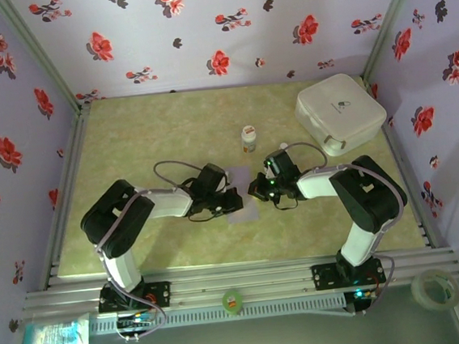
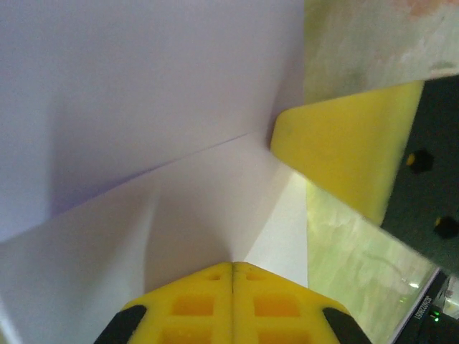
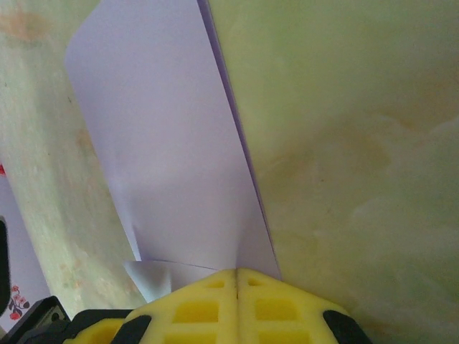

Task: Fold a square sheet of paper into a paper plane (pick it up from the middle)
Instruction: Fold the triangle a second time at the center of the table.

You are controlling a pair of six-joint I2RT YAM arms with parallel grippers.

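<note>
The square sheet of paper [image 1: 244,210] is pale lilac and lies folded on the table between the two arms. My left gripper [image 1: 231,202] comes in from the left and is shut on the sheet's edge. In the left wrist view the paper [image 2: 143,107] rises in a tented crease from the closed yellow tips [image 2: 233,266], with the right gripper's yellow finger [image 2: 344,154] just beyond. My right gripper [image 1: 256,190] is shut on the opposite side. In the right wrist view the sheet [image 3: 165,136] runs away from its closed tips [image 3: 237,272]. A paper plane is out of view.
A white rounded box [image 1: 340,112] stands at the back right. A small white bottle [image 1: 248,138] stands just behind the grippers, and another small white item [image 1: 282,146] is near the right wrist. A tape roll [image 1: 434,289] lies off the table at the front right.
</note>
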